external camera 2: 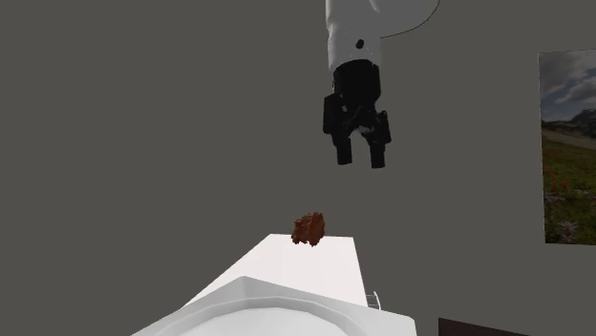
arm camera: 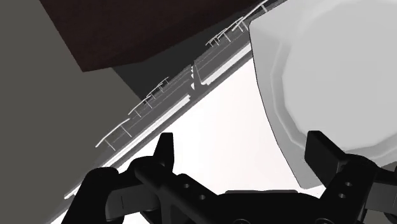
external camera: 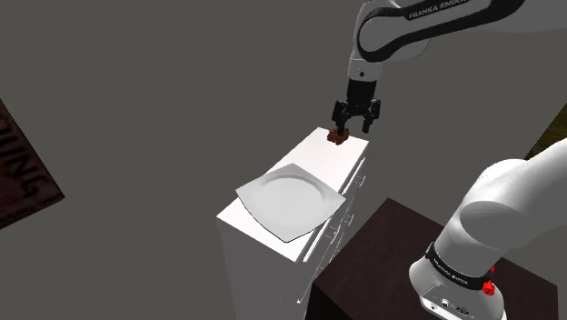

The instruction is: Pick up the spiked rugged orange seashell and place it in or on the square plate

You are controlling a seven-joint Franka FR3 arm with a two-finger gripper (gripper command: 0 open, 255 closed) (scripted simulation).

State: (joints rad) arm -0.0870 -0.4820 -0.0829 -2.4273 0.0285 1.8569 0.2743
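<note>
The spiked seashell [external camera: 338,137], reddish brown with an orange tone, lies on the far end of a long white worktop [external camera: 320,165], close to its end edge. The claw [external camera: 356,123] hangs in the air above the shell. Its two black fingers stand wide apart and grasp nothing, and the second exterior view shows grey wall in the space between the claw [external camera 2: 361,153] and the shell [external camera 2: 308,229]. The square plate [external camera: 293,202] is white with a round hollow in the middle. It lies on the near half of the worktop and its corners reach to the long edges. A bare white stretch of the worktop separates it from the shell. In the wrist view the plate [arm camera: 331,83] lies beyond one finger, and the white worktop [arm camera: 216,127] shows between the fingers [arm camera: 167,149]. The side of the worktop on the shoulder view's right carries drawers with thin pale handles [arm camera: 146,102]. Just beside this side is the dark brown stand [external camera: 400,236], from which the white arm [external camera: 427,23] goes up and over. The room around is plain grey. On the second exterior view's right a landscape picture [external camera 2: 568,148] hangs on the wall, and at the shoulder view's left edge is a dark panel with pale letters [external camera: 18,177].
</note>
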